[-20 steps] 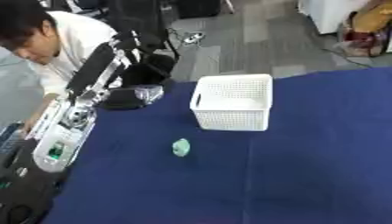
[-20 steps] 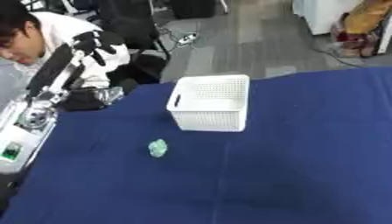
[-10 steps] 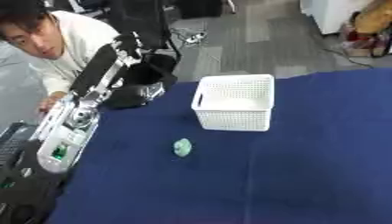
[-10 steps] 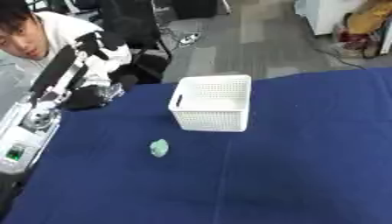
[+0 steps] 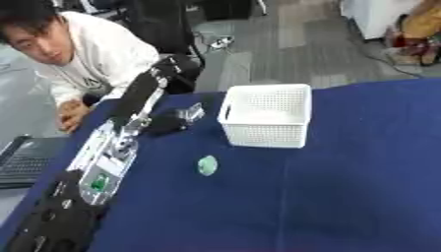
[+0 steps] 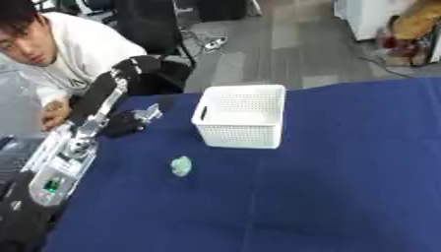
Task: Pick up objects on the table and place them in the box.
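White perforated plastic basket [image 5: 265,115] standing upright on the blue-covered table [image 5: 344,197], toward the far edge, open side up; contents not discernible through the mesh. Small pale-green object [image 5: 207,165] lying on the cloth nearer the camera, just left of the basket's near-left corner and apart from it; shape too small to tell beyond a rounded lump.

Left arm [image 5: 108,162] reaching in from the lower left, silver and black, stretched along the table's left side toward the far edge. Left robot hand [image 5: 169,72] raised above the table's far-left corner, well apart from both the basket and the green object; seen as a dark mass, so cannot tell whether fingers are straight or curled. Dark item with a pale, shiny part [image 5: 176,119] beside the arm, left of the basket; part of the left hand, raised above the cloth.

Right robot hand in neither view.

Laptop [image 5: 21,157] at the left edge, off the cloth.
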You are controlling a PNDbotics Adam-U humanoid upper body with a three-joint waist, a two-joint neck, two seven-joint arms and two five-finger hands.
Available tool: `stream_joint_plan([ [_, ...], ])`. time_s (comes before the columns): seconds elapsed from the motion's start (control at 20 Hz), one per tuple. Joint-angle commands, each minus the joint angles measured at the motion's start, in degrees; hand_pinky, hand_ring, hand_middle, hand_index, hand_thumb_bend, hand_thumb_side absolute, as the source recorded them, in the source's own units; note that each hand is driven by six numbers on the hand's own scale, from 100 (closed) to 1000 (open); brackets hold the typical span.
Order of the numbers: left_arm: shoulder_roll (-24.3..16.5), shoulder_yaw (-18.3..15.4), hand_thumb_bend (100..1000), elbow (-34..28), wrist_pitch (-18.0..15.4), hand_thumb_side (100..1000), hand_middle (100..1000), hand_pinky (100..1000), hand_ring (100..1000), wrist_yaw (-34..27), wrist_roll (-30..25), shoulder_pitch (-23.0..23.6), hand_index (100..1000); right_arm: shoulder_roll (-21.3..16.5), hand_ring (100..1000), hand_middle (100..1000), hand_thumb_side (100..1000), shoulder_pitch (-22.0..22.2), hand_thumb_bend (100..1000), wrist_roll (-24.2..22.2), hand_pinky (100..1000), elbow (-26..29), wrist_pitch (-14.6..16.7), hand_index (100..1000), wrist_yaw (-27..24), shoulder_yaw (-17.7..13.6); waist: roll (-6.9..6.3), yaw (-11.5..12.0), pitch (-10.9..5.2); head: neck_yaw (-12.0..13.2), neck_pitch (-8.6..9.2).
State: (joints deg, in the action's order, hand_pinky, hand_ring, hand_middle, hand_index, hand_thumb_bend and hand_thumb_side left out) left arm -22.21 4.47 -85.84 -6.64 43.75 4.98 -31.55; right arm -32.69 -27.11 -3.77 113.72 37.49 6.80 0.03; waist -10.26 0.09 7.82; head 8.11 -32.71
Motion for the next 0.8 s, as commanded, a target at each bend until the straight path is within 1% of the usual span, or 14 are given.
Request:
stream_joint_plan([
  [0.05, 0.15, -0.11, 539, 1.50, -0.18, 886, 891, 694, 778, 1.70, 0.50, -1.26, 891, -0.58, 269, 313, 1000, -0.47, 100, 0.02, 100, 0.87, -0.26, 577, 0.27, -0.27, 0.60, -0.03, -0.84, 0.81, 0.68],
  [0.25, 1.50, -0.15, 545, 4.87, 0.85, 877, 885, 637, 762, 4.15, -0.81, -1.95, 896, -0.50, 269, 313, 1000, -0.53, 100, -0.09, 100, 0.87, -0.29, 577, 0.27, -0.22, 0.61, -0.11, -0.85, 1.01, 0.77],
  [0.45, 2.73, -0.18, 577, 7.38, 3.98, 872, 876, 579, 742, 7.50, -3.43, -2.39, 879, -0.44, 268, 312, 1000, -0.55, 100, -0.18, 100, 0.87, -0.34, 577, 0.26, -0.23, 0.63, -0.18, -0.83, 1.20, 0.80],
  [0.6, 3.59, -0.36, 615, 8.39, 6.63, 870, 849, 496, 681, 10.70, -5.21, -2.43, 876, -0.42, 268, 312, 1000, -0.57, 100, -0.22, 100, 0.87, -0.37, 577, 0.26, -0.23, 0.65, -0.23, -0.80, 1.29, 0.83],
  [0.7, 4.00, -0.63, 660, 8.94, 8.69, 875, 808, 385, 601, 13.20, -6.18, -2.32, 873, -0.40, 268, 312, 1000, -0.59, 100, -0.24, 100, 0.87, -0.40, 577, 0.27, -0.24, 0.67, -0.26, -0.79, 1.33, 0.86],
  [0.8, 4.31, -0.86, 675, 9.26, 10.90, 880, 793, 345, 575, 16.19, -7.41, -2.23, 872, -0.41, 268, 312, 1000, -0.59, 100, -0.26, 100, 0.87, -0.44, 577, 0.27, -0.24, 0.67, -0.26, -0.82, 1.37, 0.86],
])
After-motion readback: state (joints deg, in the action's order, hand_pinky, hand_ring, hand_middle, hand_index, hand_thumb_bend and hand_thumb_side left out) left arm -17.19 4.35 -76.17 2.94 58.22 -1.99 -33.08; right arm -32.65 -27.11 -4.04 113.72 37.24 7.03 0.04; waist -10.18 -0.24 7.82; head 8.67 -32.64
